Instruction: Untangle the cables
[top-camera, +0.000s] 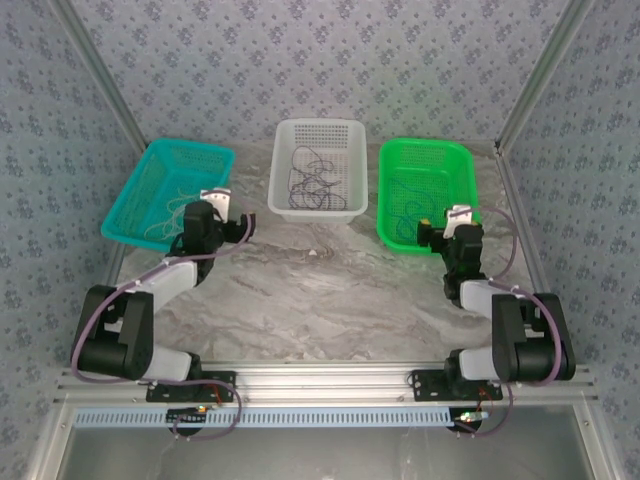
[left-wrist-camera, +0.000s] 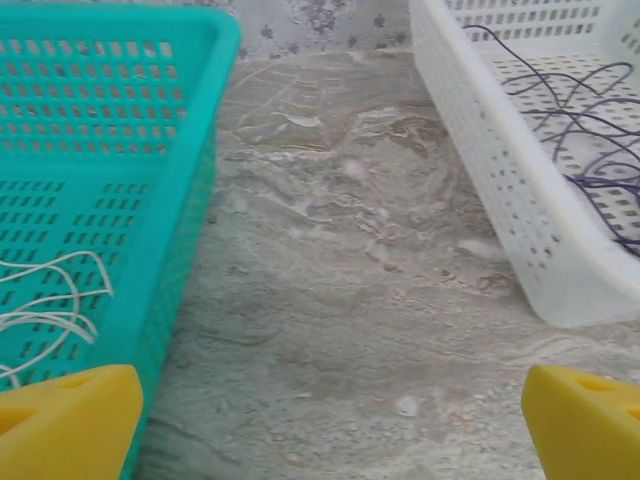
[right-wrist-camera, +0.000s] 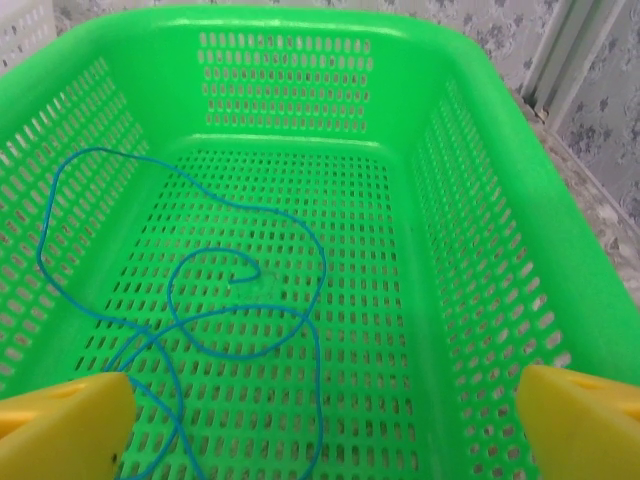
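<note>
Tip: swing wide-open, empty left gripper (left-wrist-camera: 330, 425) ahead-right of its fingers (left-wrist-camera: 65, 425), pinch one purple cable (left-wrist-camera: 600, 182); with right gripper (right-wrist-camera: 325, 425) equally open, empty.

Teal basket (top-camera: 190, 146) at 10 o'clock, white basket (top-camera: 320, 122) at 12, green basket (top-camera: 425, 141) at 2: smooth, faintly glossy perforated plastic. Table (top-camera: 320, 290): marble-patterned, smooth, low sheen. Rails (top-camera: 330, 385) at 6 o'clock: brushed metal. Walls (top-camera: 320, 60): matt patterned covering. Cables (top-camera: 308, 183): thin, smooth-sheathed. Left fingers (left-wrist-camera: 65, 425) and right fingers (right-wrist-camera: 60, 420): matt yellow plastic. Arms (top-camera: 172, 277): glossy black and white plastic shells.
</note>
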